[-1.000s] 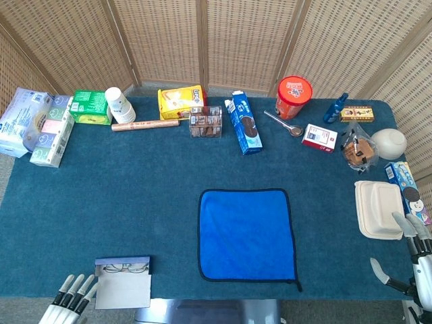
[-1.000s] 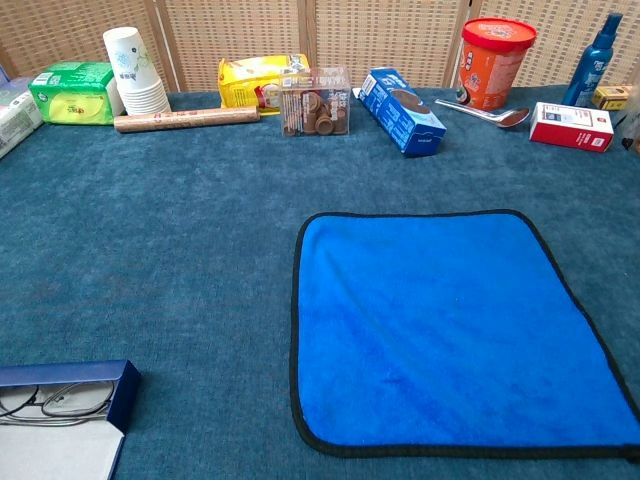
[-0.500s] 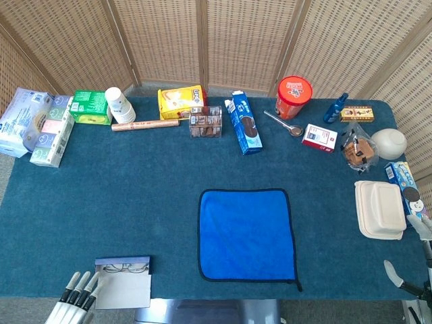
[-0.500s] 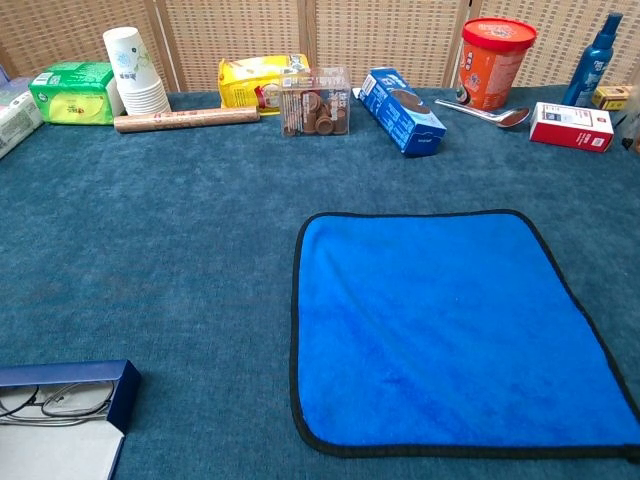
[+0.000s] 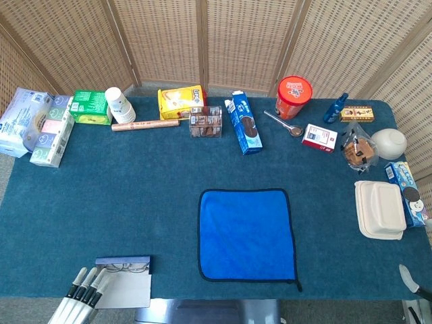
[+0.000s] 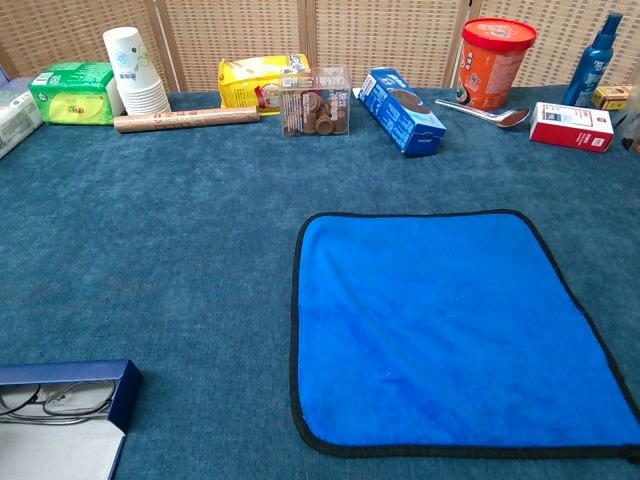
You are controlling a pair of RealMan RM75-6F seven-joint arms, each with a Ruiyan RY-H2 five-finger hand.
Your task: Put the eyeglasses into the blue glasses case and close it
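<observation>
Blue rectangular glasses case (image 5: 123, 281) lies open at the worktop's near-left corner, thin wire eyeglasses (image 6: 55, 400) inside; the empty, straight-fingered left hand (image 5: 81, 301) could nudge it off. Right hand (image 5: 409, 278): cannot tell.

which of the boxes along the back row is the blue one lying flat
The blue cookie box, right of the clear box of brown rounds and left of the red tub. The yellow and green packs differ in colour.
</observation>
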